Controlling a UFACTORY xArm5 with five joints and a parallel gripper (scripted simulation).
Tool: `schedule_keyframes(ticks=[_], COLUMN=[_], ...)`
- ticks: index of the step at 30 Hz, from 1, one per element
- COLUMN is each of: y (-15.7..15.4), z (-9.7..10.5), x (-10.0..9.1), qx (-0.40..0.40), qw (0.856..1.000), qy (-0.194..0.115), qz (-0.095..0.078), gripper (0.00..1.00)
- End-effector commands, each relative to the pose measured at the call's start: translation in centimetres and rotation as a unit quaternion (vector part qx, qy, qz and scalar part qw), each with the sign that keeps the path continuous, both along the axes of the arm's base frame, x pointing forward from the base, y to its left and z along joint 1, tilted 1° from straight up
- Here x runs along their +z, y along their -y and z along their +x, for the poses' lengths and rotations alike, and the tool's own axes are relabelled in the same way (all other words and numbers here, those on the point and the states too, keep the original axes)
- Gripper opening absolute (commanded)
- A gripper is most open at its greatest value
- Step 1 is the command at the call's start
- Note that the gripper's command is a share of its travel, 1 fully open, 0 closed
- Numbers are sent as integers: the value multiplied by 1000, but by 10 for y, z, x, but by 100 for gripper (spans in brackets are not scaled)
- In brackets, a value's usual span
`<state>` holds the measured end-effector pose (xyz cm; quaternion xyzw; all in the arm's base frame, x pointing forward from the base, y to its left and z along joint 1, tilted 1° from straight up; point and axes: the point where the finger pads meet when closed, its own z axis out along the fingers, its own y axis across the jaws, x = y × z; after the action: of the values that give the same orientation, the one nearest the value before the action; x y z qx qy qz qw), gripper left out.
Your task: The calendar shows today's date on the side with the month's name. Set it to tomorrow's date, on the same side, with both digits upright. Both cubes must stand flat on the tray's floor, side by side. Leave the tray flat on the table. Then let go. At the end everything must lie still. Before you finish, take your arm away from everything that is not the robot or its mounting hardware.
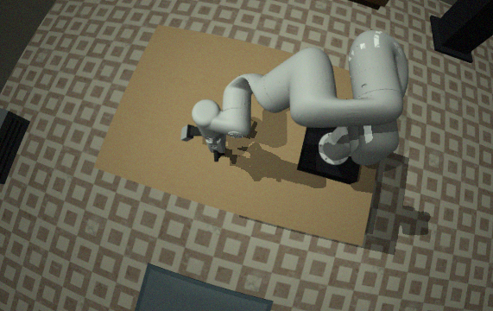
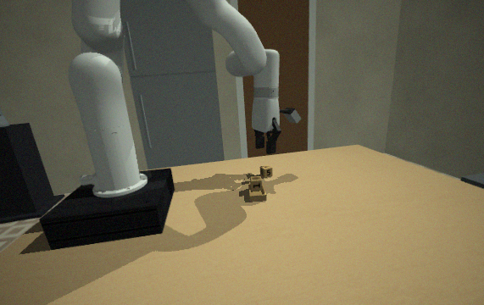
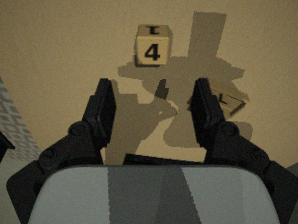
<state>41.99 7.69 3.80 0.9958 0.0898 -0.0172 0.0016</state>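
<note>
A loose wooden cube (image 2: 266, 171) (image 3: 152, 50) sits on the table outside the tray. It shows a 5 in the exterior view, and a 4 and part of another mark in the wrist view. The small wooden tray (image 2: 258, 197) lies on the table beside it, with a second cube (image 2: 256, 184) at it showing a 1-like mark. In the wrist view a wooden piece (image 3: 232, 103) with an L-like mark is partly hidden behind the right finger; its digit cannot be read. My gripper (image 2: 265, 149) (image 3: 153, 92) is open and empty, high above the table near the loose cube. The arm hides the cubes in the top view.
The wooden table (image 1: 155, 86) (image 2: 352, 237) carries the black base block (image 1: 328, 170) (image 2: 106, 224) of the arm. The arm's shadow falls across the tray area. Beyond the table stand a dark pedestal (image 2: 13, 169) and a grey fridge (image 2: 174, 110).
</note>
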Motion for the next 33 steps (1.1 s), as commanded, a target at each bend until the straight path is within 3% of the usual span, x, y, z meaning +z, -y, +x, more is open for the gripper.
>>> schedule_keyframes(ticks=[1, 2, 3, 23, 33], y=[0, 0, 0, 0, 0], z=[2, 2, 2, 2, 2], x=[1, 1, 1, 1, 1], qx=[0, 0, 0, -3, -62], qw=[1000, 1000, 1000, 1000, 998], qy=[24, 24, 24, 24, 24], qz=[4, 4, 4, 4, 4], gripper=[71, 71, 100, 100, 100])
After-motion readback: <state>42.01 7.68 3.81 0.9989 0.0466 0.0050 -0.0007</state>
